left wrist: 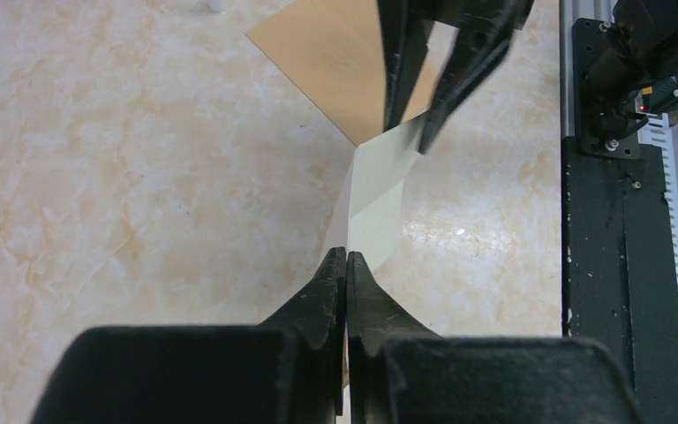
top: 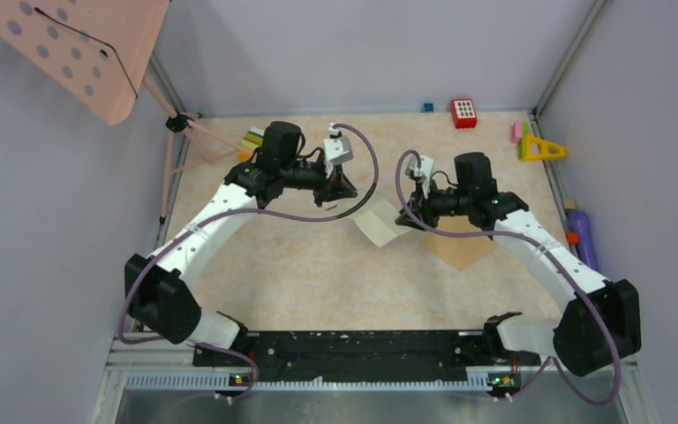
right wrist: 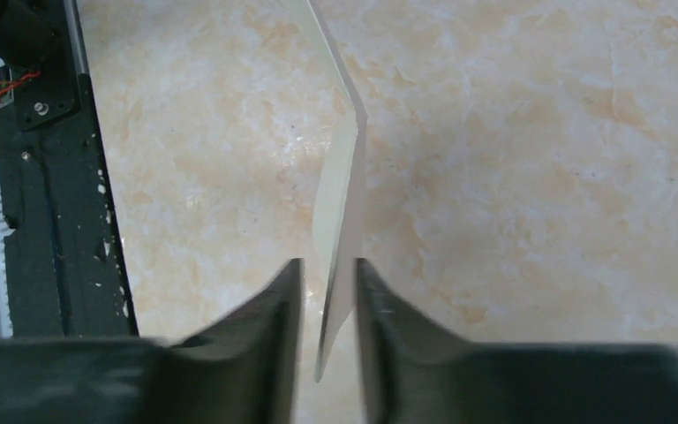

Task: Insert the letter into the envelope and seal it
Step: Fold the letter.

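the letter [top: 378, 225], a pale off-white sheet, hangs in the air just above the middle of the marbled surface [top: 318, 265], strung between the two arms. the left gripper [top: 342, 187] has it at its 10 o'clock end. in the left wrist view the left gripper [left wrist: 346, 265] has its black fingers pressed together, clamped on the edge of the letter [left wrist: 375, 194], which runs away from it standing on edge with a slight twist.

the right gripper [top: 403, 215] meets the sheet at its 3 o'clock end. from the left wrist the right gripper [left wrist: 410, 132] comes down at 12 o'clock, its fingers straddling the far end of the paper. in the right wrist view the right gripper [right wrist: 328, 269] stands a narrow gap apart, with the letter [right wrist: 340, 194] edge-on inside that gap. there is daylight on the left side, so it does not look pinched there.

the envelope [top: 463, 252], tan kraft paper, lies flat on the surface at about 4 o'clock from the letter, partly under the right arm. the left wrist view shows the envelope [left wrist: 335, 53] behind the right gripper's fingers.

around the edges sit a red block [top: 464, 113] at 1 o'clock, a yellow triangle [top: 543, 148] at 2 o'clock, and a pink perforated stand [top: 97, 53] at 10 o'clock.
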`<action>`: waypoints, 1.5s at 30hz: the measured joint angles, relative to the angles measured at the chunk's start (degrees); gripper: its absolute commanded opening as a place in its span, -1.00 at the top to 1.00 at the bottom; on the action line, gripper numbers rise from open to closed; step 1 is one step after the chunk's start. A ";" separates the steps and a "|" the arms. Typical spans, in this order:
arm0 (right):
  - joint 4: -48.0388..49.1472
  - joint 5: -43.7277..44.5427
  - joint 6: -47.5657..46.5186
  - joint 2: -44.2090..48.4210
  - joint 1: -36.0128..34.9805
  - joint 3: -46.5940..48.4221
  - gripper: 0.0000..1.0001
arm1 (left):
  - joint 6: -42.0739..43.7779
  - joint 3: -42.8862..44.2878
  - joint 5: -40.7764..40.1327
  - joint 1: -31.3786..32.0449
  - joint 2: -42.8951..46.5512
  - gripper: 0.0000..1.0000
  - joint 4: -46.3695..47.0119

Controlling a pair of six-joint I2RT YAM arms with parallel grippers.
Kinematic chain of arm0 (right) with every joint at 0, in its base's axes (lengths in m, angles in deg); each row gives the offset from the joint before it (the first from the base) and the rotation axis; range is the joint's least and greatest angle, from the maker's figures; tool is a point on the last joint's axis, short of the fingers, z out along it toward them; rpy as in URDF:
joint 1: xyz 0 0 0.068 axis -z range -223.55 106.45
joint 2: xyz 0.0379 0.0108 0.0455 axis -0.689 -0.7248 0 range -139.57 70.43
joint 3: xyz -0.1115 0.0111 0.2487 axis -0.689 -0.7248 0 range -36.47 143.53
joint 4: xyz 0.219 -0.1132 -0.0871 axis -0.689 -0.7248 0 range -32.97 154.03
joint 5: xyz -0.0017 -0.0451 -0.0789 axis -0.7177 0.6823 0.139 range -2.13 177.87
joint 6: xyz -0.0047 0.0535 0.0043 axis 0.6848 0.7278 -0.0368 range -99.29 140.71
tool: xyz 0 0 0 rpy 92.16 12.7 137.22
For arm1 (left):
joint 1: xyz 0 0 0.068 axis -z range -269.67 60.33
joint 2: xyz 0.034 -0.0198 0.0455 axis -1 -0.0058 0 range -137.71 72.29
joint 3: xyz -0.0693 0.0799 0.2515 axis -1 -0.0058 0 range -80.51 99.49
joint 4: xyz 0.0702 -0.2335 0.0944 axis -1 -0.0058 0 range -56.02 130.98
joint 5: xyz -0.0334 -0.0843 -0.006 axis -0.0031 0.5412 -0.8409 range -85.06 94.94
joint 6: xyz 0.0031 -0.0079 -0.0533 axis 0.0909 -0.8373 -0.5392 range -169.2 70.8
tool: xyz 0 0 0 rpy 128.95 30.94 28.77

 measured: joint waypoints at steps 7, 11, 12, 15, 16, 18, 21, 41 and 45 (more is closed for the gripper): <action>-2.51 2.01 -2.25 1.51 0.00 0.00 0.99 | 0.00 0.00 -0.15 -0.20 0.00 1.00 0.00; -3.43 2.71 -3.17 2.47 0.00 -0.13 1.00 | 0.00 0.09 -0.17 -0.39 0.00 1.00 -0.02; -3.65 2.86 -3.37 2.64 0.00 -0.17 1.00 | 0.00 0.15 -0.17 -0.44 0.00 1.00 -0.02; -3.80 3.23 -3.69 2.75 0.00 -0.20 0.25 | 0.00 0.42 -0.17 -0.57 0.00 1.00 -0.17; -3.93 3.34 -3.69 2.75 0.00 -0.22 0.20 | 0.00 0.50 -0.17 -0.61 0.00 1.00 -0.20; -4.13 3.56 -4.00 2.75 0.00 -0.24 0.18 | 0.00 0.70 -0.17 -0.72 0.00 1.00 -0.20; -4.28 3.74 -4.13 2.75 0.00 -0.24 0.44 | 0.00 0.74 -0.17 -0.87 0.00 1.00 -0.24; -1.53 5.73 -1.36 3.06 0.00 -1.33 -0.72 | -0.04 0.74 0.59 -1.33 0.02 1.00 -0.35; 2.12 5.81 2.21 2.05 -0.20 -0.35 -0.73 | -0.33 0.74 1.16 -1.33 0.02 1.00 -0.35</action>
